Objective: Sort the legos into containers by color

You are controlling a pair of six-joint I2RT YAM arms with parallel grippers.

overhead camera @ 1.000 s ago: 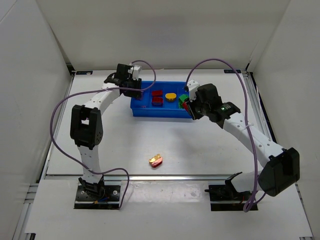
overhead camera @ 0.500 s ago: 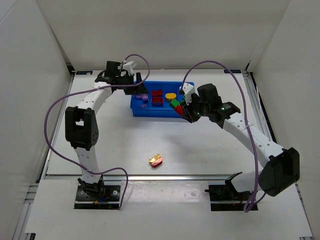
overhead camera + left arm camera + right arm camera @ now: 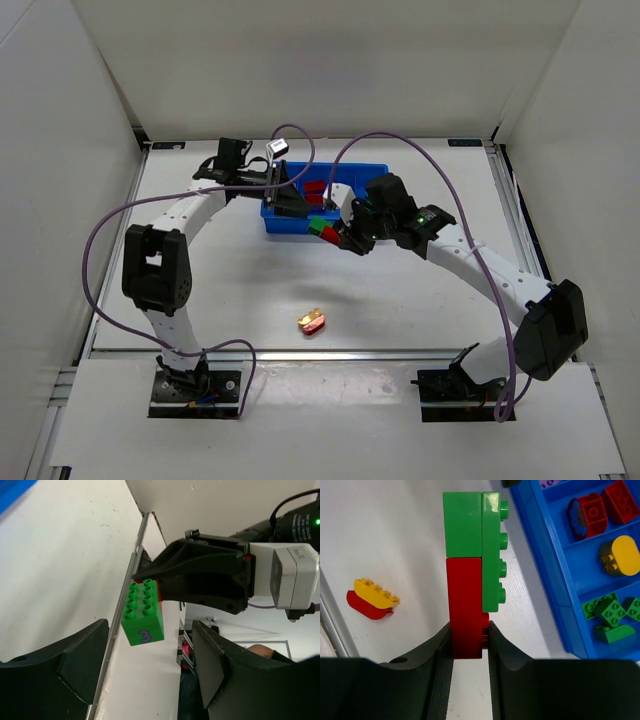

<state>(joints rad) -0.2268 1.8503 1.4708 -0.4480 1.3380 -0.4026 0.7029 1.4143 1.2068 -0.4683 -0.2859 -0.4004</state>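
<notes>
tray [image 3: 285, 228] far ctr | stacked pair [image 3: 312, 321] on tbl [image 3: 230, 290], nearer, well apart

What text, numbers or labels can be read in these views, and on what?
"3", purple, on the green brick of the held stack.
Purple marks in the tray, top edge of the right wrist view: cut off, unreadable.
Nothing else legible.

The left arm [image 3: 150, 275] is stretched forward and bent inward, the left gripper [image 3: 292, 200] being held with jaws parted, while the right arm [image 3: 480, 265] is reached leftward, the right gripper [image 3: 335, 235] being clamped on a red-and-green lego stack [image 3: 465, 580].
</notes>
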